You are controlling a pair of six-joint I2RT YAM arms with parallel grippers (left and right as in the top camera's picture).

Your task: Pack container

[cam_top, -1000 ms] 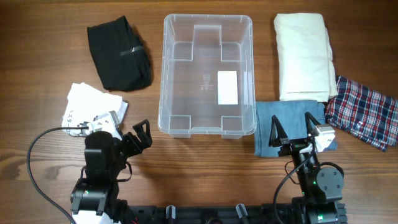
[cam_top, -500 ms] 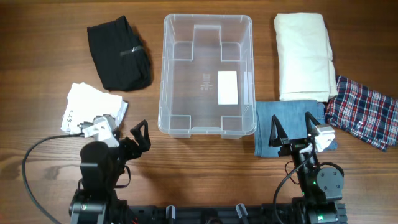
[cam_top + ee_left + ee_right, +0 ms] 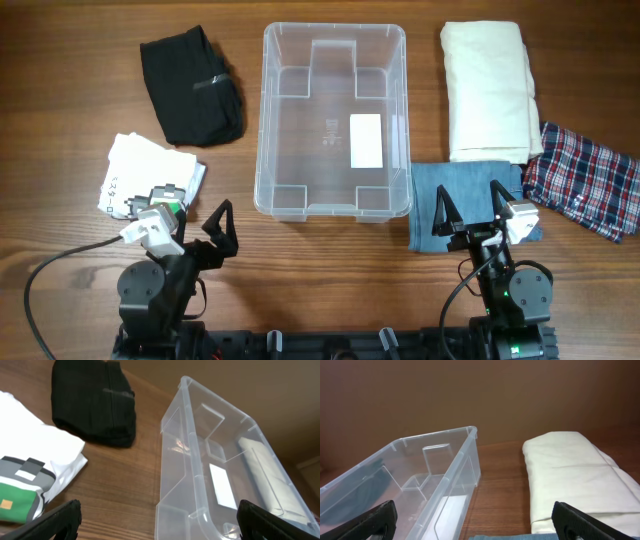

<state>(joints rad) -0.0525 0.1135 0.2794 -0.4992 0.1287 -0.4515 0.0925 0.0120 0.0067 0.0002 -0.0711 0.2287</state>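
Observation:
The clear container (image 3: 268,120) stands empty at the table's middle, a white label on its base; it also shows in the left wrist view (image 3: 172,460) and the right wrist view (image 3: 435,455). My left gripper (image 3: 200,232) is open and empty at the front left, near the white printed shirt (image 3: 135,170). My right gripper (image 3: 468,213) is open and empty above the folded blue denim (image 3: 425,200). A black folded garment (image 3: 190,85) lies at the back left, a cream folded cloth (image 3: 487,85) at the back right, a plaid cloth (image 3: 585,180) at the right.
The white shirt (image 3: 30,467) and black garment (image 3: 95,402) lie left of the container in the left wrist view. The cream cloth (image 3: 575,477) lies right of the container in the right wrist view. Cables trail from both wrist cameras toward the front edge.
My left arm has drawn back toward the front edge and turned a little; its gripper stays open. The right arm and all the cloths have not moved.

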